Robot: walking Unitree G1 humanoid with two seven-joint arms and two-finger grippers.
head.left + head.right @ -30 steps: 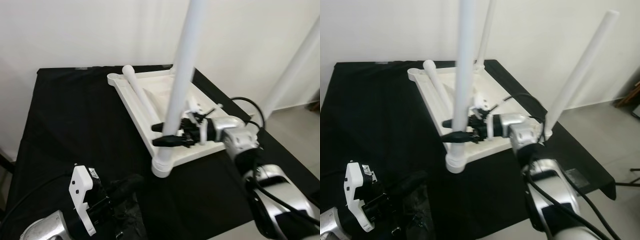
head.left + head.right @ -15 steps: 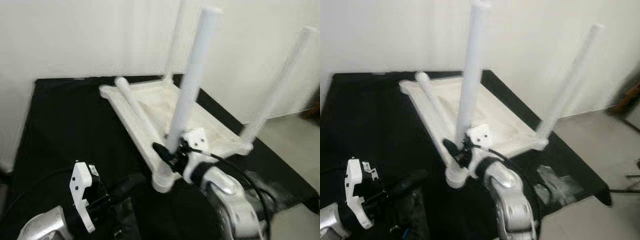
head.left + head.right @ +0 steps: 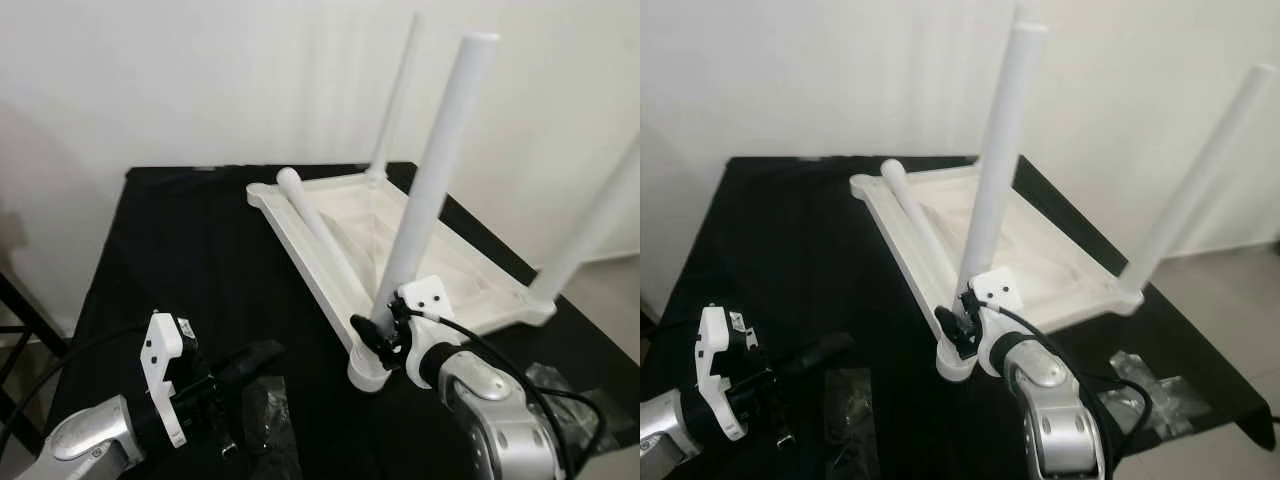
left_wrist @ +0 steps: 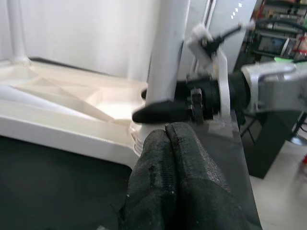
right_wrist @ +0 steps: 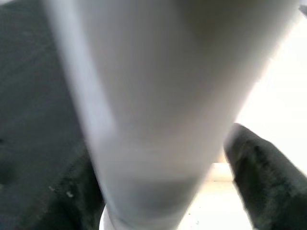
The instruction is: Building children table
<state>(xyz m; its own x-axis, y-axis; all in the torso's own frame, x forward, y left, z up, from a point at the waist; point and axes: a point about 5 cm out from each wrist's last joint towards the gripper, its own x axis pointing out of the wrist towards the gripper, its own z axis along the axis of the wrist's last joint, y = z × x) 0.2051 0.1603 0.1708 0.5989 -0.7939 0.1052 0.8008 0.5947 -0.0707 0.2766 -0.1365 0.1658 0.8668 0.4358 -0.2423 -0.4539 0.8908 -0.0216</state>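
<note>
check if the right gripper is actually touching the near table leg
Touching. In the left wrist view the right gripper has a black finger pressed against the near leg just above its socket; the right wrist view shows that leg between both fingers.

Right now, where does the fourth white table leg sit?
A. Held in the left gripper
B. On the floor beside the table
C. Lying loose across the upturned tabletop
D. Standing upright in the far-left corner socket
C: the loose leg lies flat along the upturned tabletop, while the right gripper is open around the near upright leg just above its socket.
</note>
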